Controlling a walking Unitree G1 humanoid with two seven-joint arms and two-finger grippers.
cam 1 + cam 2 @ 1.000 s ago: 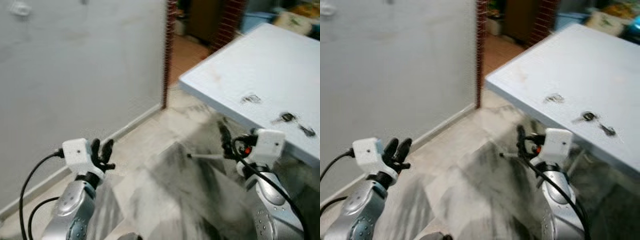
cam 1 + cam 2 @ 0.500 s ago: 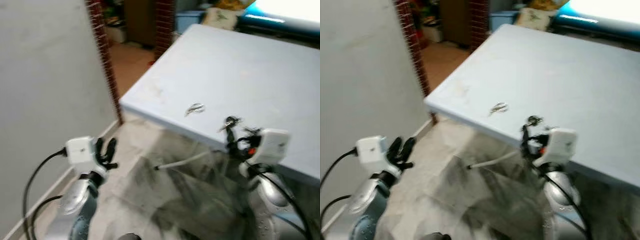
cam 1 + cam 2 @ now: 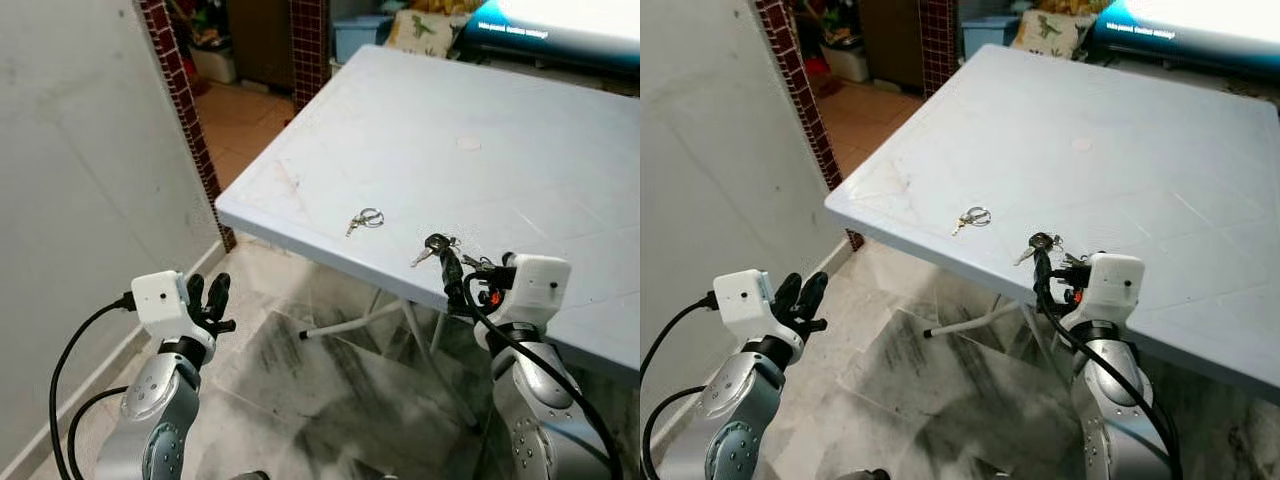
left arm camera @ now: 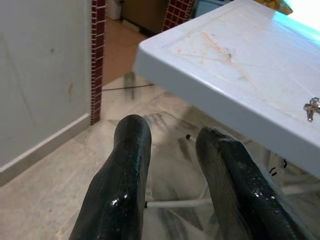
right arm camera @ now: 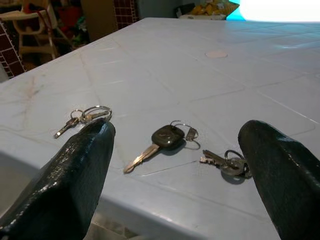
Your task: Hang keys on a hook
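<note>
Marble floor runs under a pale blue plastic table (image 3: 520, 150); near its front edge lie three key sets, the black-headed key (image 5: 162, 141) in the middle. Right gripper (image 5: 180, 170) hangs spread before it; left gripper (image 4: 172, 165), parted, idles low.

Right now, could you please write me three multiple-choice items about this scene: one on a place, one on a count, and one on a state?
1. Where do the key sets lie?
A. On the floor
B. Near the front edge of the white plastic table
C. On a hook

2. How many separate key sets lie there?
A. One
B. Three
C. Five

3. How is the right gripper?
A. Open, holding nothing
B. Shut on a key
C. Shut on a cable

Key: 1 B, all rest on the tabletop near its edge. 2 B, the small ring key, the black-headed key and the silver key bunch. 3 A, its fingers stand wide apart either side of the keys.
</note>
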